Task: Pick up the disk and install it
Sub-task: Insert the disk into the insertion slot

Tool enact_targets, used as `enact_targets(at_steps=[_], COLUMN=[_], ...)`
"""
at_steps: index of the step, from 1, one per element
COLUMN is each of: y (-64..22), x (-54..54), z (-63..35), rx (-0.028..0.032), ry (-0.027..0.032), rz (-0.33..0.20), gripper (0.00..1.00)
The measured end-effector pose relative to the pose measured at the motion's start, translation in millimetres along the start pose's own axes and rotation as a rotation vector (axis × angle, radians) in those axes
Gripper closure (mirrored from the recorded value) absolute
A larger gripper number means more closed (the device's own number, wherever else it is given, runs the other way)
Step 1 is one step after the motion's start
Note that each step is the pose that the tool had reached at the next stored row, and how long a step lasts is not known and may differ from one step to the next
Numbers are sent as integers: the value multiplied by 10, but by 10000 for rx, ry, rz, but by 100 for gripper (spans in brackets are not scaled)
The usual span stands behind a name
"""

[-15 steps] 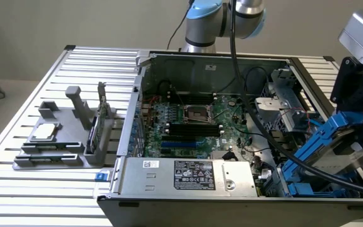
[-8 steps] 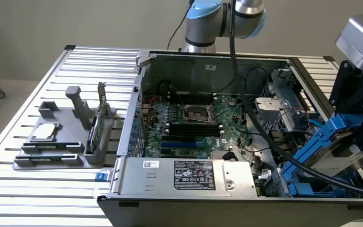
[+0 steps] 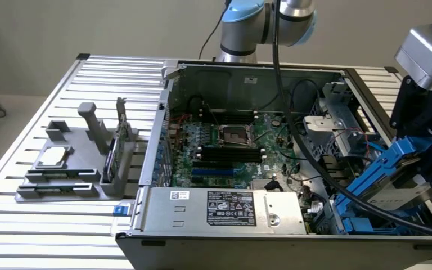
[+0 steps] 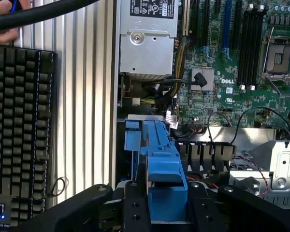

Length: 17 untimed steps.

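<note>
While the pincer releases the disk from between its 2 black fingers, the disk's blue rail frame rests tilted in the open computer case. It sits at the case's edge on the exterior view's right, just above the blue drive brackets inside. The case stands on the slatted worktop with its motherboard exposed. A grey holder sits near the worktop's edge on the exterior view's left, and a black keyboard lies beside the case.
</note>
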<state>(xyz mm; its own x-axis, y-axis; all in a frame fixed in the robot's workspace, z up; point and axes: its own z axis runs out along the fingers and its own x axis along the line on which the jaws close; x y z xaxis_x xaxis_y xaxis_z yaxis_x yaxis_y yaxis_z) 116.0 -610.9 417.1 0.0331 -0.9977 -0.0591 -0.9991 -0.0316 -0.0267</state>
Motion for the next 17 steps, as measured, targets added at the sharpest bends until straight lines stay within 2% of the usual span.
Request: enact_targets(at_steps=[9, 11, 14, 15, 17], y=[-5, -4, -4, -2, 9], x=[-3, -4, -4, -4, -4], z=[-49, -48, -43, -39, -32], rx=[16, 76, 275, 321, 355], ry=[0, 1, 8, 10, 13], rz=[-3, -6, -21, -26, -31], gripper=[67, 67, 67, 67, 67])
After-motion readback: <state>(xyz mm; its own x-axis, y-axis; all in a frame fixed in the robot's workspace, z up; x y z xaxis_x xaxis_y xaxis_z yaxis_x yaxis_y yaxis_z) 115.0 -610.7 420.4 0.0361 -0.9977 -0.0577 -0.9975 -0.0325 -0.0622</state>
